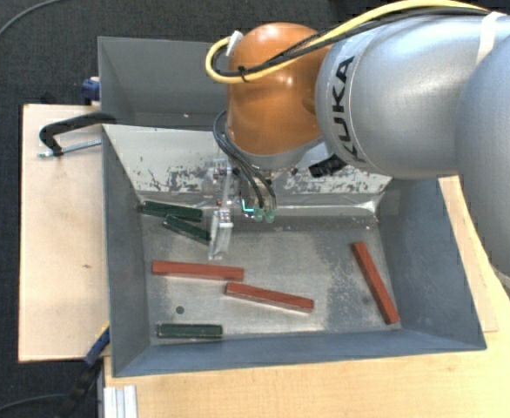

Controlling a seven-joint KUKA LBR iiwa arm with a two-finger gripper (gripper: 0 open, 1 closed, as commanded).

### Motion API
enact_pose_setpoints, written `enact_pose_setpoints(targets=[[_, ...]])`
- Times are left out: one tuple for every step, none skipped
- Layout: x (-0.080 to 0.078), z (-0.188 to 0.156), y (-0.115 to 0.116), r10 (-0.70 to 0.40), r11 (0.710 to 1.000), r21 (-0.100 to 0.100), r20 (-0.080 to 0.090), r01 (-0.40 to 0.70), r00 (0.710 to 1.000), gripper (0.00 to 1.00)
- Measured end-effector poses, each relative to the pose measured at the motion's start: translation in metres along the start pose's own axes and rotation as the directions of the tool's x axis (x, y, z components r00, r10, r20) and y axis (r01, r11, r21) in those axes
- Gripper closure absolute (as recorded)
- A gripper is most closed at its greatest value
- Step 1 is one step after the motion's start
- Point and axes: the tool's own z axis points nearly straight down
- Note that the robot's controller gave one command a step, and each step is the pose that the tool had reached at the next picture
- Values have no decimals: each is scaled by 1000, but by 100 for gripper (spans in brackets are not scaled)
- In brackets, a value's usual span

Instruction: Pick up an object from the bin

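The silver arm [412,85], with its orange cover [272,85], reaches in from the right over the rear of the grey metal bin [123,268]. Three red-brown sticks lie flat on the bin's floor: one left of the middle [197,270], a second [268,297] just beside it toward the front, and a third [375,282] well apart on the right, slanted. There are three dark green sticks: one [190,330] lies alone by the front left corner, and two lie close together at the rear left, the upper stick [170,208] and the lower stick [188,227]. The gripper [219,233] hangs low at the right ends of these two, seemingly touching the lower one. Whether it is released or clenched cannot be told. One small dark spot [179,311] sits on the floor near the front left.
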Motion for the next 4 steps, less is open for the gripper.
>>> enact_pose_setpoints(targets=[[40, 128, -18, 152, 988, -3, 10, -152, 988, 0], [36, 122, -17, 153, 988, -9, 20, -153, 988, 100], [39, 126, -17, 152, 988, -4, 11, -152, 988, 0], [39, 125, -17, 152, 988, -5, 12, -152, 988, 100]])
